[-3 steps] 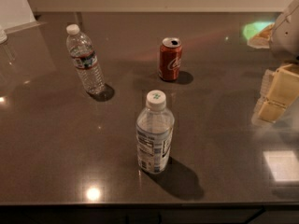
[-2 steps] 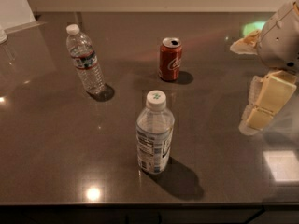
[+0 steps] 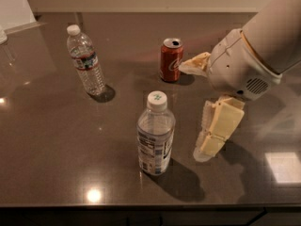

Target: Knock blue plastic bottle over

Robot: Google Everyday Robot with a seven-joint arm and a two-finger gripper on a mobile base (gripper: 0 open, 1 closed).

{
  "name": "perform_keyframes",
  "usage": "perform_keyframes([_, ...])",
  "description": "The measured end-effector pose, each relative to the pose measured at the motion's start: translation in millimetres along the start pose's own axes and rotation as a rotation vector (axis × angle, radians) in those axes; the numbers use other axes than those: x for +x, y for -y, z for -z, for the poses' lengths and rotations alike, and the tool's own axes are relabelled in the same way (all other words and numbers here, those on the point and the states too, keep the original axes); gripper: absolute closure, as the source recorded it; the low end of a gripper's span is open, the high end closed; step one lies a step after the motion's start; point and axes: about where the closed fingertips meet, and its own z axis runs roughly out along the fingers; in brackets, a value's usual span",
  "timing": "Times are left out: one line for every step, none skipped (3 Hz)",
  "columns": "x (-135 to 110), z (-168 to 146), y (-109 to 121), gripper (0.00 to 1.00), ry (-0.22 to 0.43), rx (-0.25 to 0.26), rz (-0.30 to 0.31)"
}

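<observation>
The blue plastic bottle (image 3: 155,135) stands upright near the front of the dark table (image 3: 56,140). It is short and stout, with a white cap bearing a green mark and a pale blue-and-white label. My gripper (image 3: 193,111) has come in from the right on a white arm and is just right of the bottle, apart from it. It is open and empty. One cream finger (image 3: 194,64) points left near the can, the other finger (image 3: 217,130) hangs down beside the bottle.
A taller, slimmer clear bottle (image 3: 85,62) with a red-banded label stands at the back left. A red soda can (image 3: 170,59) stands at the back middle, next to the upper finger. The table's front edge runs along the bottom.
My gripper has moved left from the right edge toward the blue plastic bottle and the can. The bottles and can have not moved.
</observation>
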Motion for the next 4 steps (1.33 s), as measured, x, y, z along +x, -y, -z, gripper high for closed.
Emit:
perform_keyframes([-18, -18, -13, 0.0, 0.059, -0.033, 0.035])
perform_keyframes([-34, -31, -22, 0.0, 0.14, -0.05, 0.054])
perform_keyframes([-44, -40, -26, 0.0, 0.233, -0.062, 0.04])
perform_keyframes([-48, -45, -26, 0.0, 0.305, -0.069, 0.011])
